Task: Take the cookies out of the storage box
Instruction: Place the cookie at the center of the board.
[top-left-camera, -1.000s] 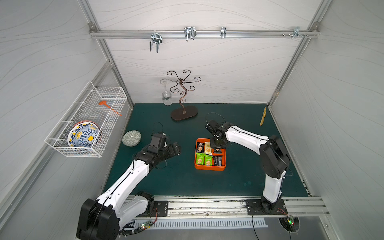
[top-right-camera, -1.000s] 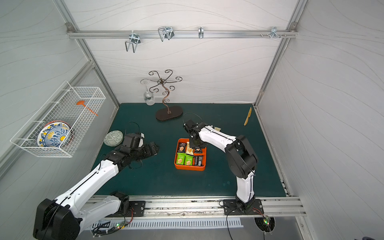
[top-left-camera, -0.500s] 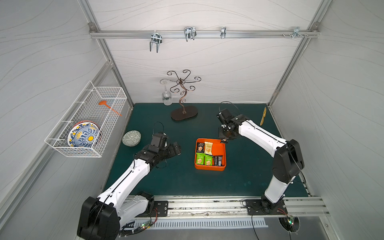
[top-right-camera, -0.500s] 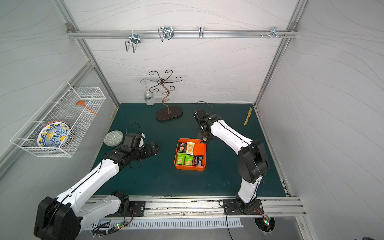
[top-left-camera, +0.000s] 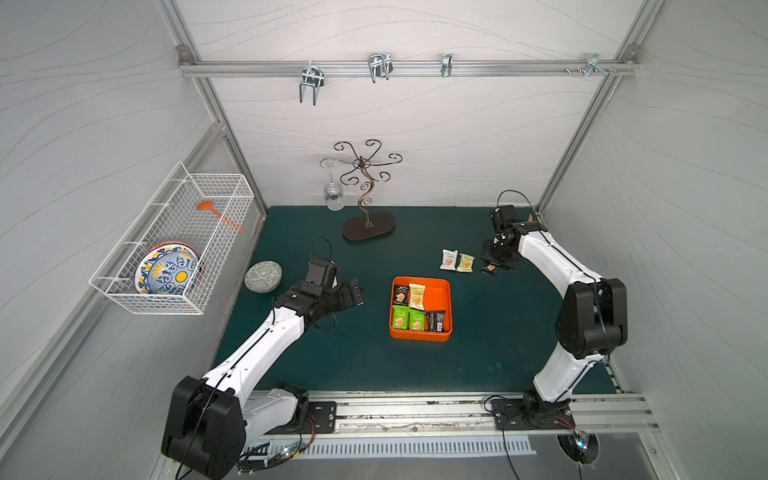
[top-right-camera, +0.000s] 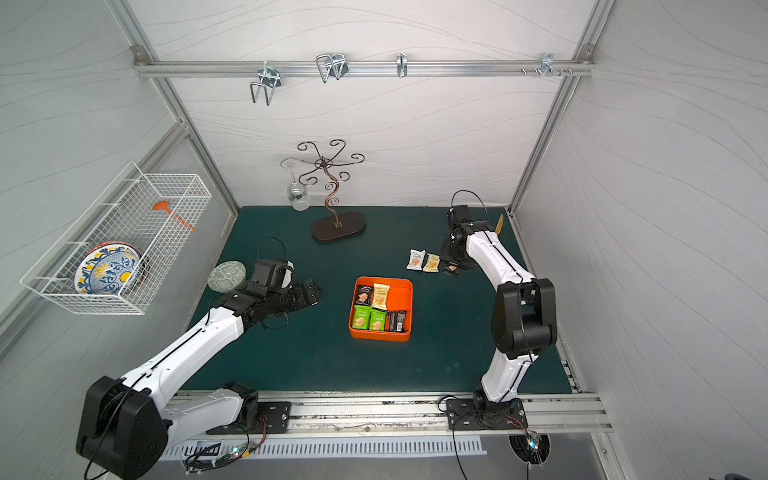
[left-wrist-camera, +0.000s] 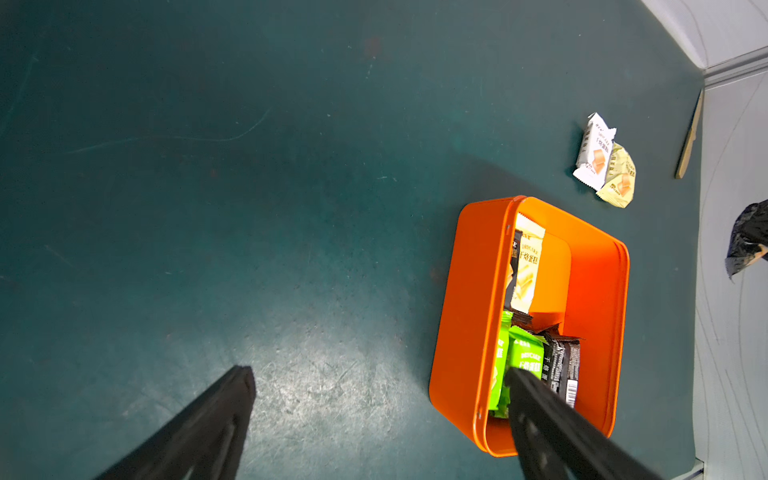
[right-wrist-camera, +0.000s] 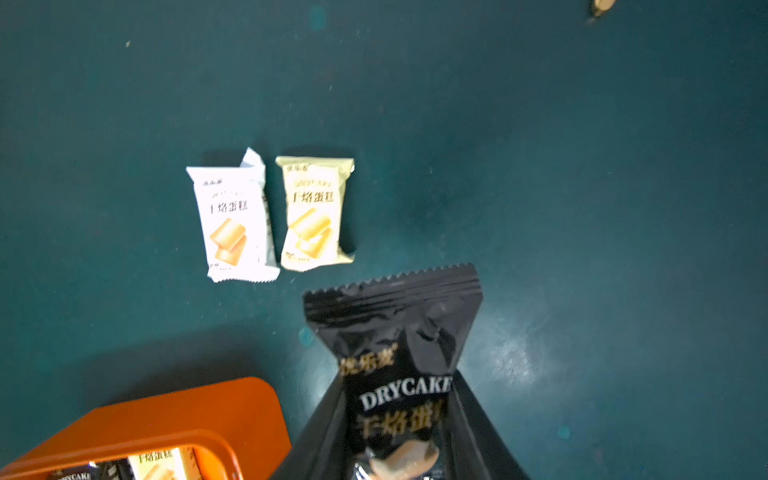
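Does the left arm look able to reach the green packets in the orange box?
Probably yes. The left gripper is open and empty, with bare mat between it and the storage box. The green packets lie uncovered, and the right gripper is away, holding a black packet.

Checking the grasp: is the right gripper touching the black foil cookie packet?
Touching. The right wrist view shows the right gripper pinching the black foil cookie packet from both sides.

The table (top-left-camera: 332, 357) lay bare between the left pincer (top-left-camera: 354, 293) and the storage box (top-left-camera: 437, 293). The box was open-topped, its far right floor bare. Beyond it, two cookies (top-left-camera: 449, 259) lay just beside the right pincer (top-left-camera: 492, 267), clamped on a black cookie (right-wrist-camera: 395, 353). A scroll stand (top-left-camera: 368, 226) occupied the far centre, a dish (top-left-camera: 263, 276) the left edge.
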